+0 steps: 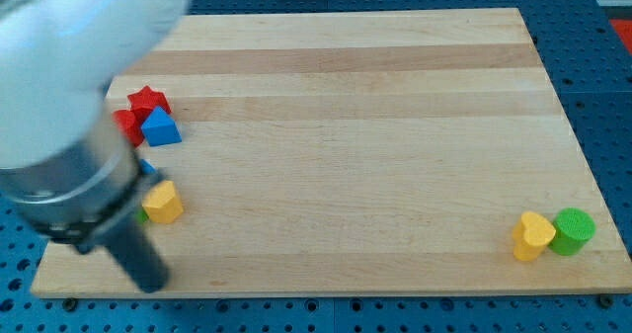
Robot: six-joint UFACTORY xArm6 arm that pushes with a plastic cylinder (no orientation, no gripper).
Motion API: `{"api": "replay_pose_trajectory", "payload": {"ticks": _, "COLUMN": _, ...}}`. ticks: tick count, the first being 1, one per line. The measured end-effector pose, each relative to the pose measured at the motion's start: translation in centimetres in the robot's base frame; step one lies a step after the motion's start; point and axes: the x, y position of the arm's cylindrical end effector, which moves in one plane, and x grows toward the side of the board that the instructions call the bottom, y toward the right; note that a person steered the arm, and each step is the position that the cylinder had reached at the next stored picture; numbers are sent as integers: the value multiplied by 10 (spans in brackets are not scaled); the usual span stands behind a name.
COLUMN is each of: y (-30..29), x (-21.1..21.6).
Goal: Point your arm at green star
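Only a small green sliver (141, 214) shows at the left edge of a yellow straight-sided block (163, 203); it is mostly hidden behind my arm and its shape cannot be made out. My blurred arm covers the view's left side. My tip (151, 282) moves near the board's bottom left edge, below and slightly left of the yellow block and the green sliver, apart from both.
A red star (148, 101), a second red block (125, 125) and a blue triangular block (160, 128) cluster at the left. A blue scrap (146, 166) peeks from behind the arm. A yellow heart (533, 236) and a green cylinder (573, 231) touch at the bottom right.
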Motion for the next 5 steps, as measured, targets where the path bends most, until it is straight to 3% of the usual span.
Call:
{"api": "replay_pose_trajectory", "payload": {"ticks": 1, "y": -61, "x": -7}}
{"api": "replay_pose_trajectory", "payload": {"ticks": 2, "y": -80, "x": -38}}
{"api": "replay_pose_trajectory", "payload": {"ticks": 5, "y": -61, "x": -64}}
